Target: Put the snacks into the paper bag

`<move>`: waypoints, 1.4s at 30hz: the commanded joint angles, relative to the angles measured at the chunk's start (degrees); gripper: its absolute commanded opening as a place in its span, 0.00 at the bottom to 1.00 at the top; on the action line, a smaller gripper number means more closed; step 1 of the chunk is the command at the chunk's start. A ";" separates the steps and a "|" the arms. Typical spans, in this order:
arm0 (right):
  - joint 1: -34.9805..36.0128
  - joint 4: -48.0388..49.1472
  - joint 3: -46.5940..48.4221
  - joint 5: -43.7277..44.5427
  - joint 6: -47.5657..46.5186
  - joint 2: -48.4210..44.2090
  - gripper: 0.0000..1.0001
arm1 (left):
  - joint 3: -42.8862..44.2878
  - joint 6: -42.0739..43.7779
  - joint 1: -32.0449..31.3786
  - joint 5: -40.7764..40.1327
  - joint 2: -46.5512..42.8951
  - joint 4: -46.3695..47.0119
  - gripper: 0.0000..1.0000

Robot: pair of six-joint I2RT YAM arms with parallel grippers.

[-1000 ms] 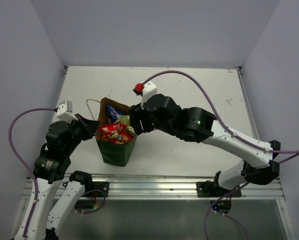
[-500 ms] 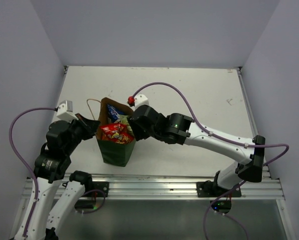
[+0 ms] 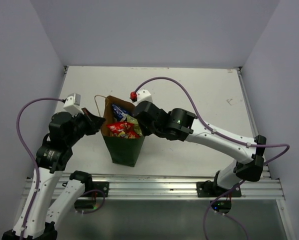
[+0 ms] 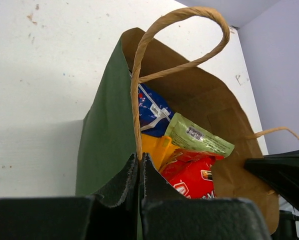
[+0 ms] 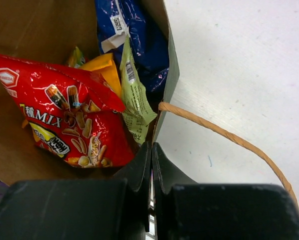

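The dark green paper bag stands upright at the near left of the table, with the snacks inside. A red packet lies on top, and a blue one and a light-green one stand behind it. My left gripper is shut on the bag's left rim, at the foot of a tan handle. My right gripper is shut on the right rim. The right wrist view looks down on the red packet, the orange packet, the light-green packet and the blue packet.
White table with purple walls on three sides. A metal rail runs along the near edge by the arm bases. The bag's other handle loops out over the table on the right side.
My right gripper came in to the bag's right rim and shut on it. The bag has shifted right, and the left arm went with it, still holding the left rim.
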 commanded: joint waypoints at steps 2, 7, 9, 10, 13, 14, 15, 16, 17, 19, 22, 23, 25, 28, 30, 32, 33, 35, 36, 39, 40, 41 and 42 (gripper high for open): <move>-0.57 -5.39 9.72 9.57 -2.11 -2.87 0.00 | 6.87 2.99 -0.39 6.44 4.47 11.49 0.00; -5.66 -6.54 7.01 8.71 -1.76 -6.39 0.00 | 10.65 2.55 -1.96 6.55 10.36 16.86 0.00; -8.55 -6.45 5.51 8.52 -1.93 -8.67 0.00 | 11.53 2.46 -5.91 4.18 12.99 18.70 0.00; -9.53 -6.19 3.94 8.17 -2.19 -9.37 0.00 | 11.71 2.55 -7.84 0.68 13.87 19.40 0.00; -13.40 -5.14 0.95 6.94 -3.68 -11.49 0.00 | 12.41 2.90 -17.15 -7.75 16.86 20.64 0.00; -14.45 -4.70 0.41 5.98 -4.12 -11.75 0.00 | 12.33 2.72 -19.18 -9.36 17.48 21.34 0.00; -16.29 -4.52 -0.11 5.63 -4.56 -11.84 0.00 | 11.98 2.46 -21.89 -10.07 18.36 21.69 0.00; -17.09 -4.00 -1.25 5.19 -5.18 -12.02 0.00 | 11.80 1.94 -22.79 -11.73 18.71 21.96 0.00; -17.88 -2.69 -1.96 4.49 -5.45 -12.19 0.00 | 11.54 1.93 -23.50 -12.62 18.80 22.13 0.00; -19.99 -1.62 -4.06 2.11 -5.80 -12.28 0.00 | 10.75 2.11 -24.65 -14.46 18.54 22.13 0.00; -20.88 0.13 -7.31 0.62 -5.98 -12.28 0.00 | 8.90 1.85 -24.82 -13.60 18.80 22.75 0.00; -20.88 0.66 -7.93 0.35 -5.80 -12.28 0.00 | 8.20 1.58 -24.82 -12.98 19.06 23.71 0.00; -20.97 1.19 -9.78 -0.09 -5.71 -12.46 0.00 | 5.92 0.97 -24.91 -11.93 19.77 24.68 0.00; -21.14 2.07 -11.36 -0.70 -5.89 -12.55 0.00 | 3.19 0.96 -25.44 -10.96 19.95 26.26 0.00; -21.23 2.25 -11.46 -1.14 -5.98 -12.46 0.00 | 1.70 1.05 -25.79 -10.69 19.77 26.97 0.00; -21.14 2.68 -11.55 -1.50 -5.98 -12.28 0.00 | 0.56 1.05 -26.05 -10.52 19.68 27.06 0.00; -21.23 2.69 -11.37 -1.67 -5.89 -12.11 0.00 | 0.37 1.05 -26.14 -10.43 19.51 27.06 0.00; -21.14 2.60 -10.76 -2.37 -6.24 -11.76 0.12 | 0.46 1.14 -26.23 -10.60 19.42 26.53 0.00; -21.14 2.77 -10.58 -2.81 -6.33 -11.67 0.18 | 0.90 1.23 -26.32 -10.86 19.24 26.18 0.08; -21.23 2.95 -9.18 -4.39 -7.55 -11.93 0.37 | 4.41 3.33 -26.84 -15.15 18.98 23.98 0.48; -21.14 2.86 -8.21 -4.66 -7.99 -12.02 0.47 | 5.63 4.56 -26.93 -16.22 18.98 23.20 0.56; -21.14 2.60 -7.60 -4.92 -8.26 -12.02 0.64 | 8.43 5.26 -26.93 -17.10 18.98 21.54 0.62; -21.14 2.60 -6.98 -5.27 -8.61 -12.54 0.69 | 10.02 5.88 -27.02 -18.06 18.98 20.56 0.68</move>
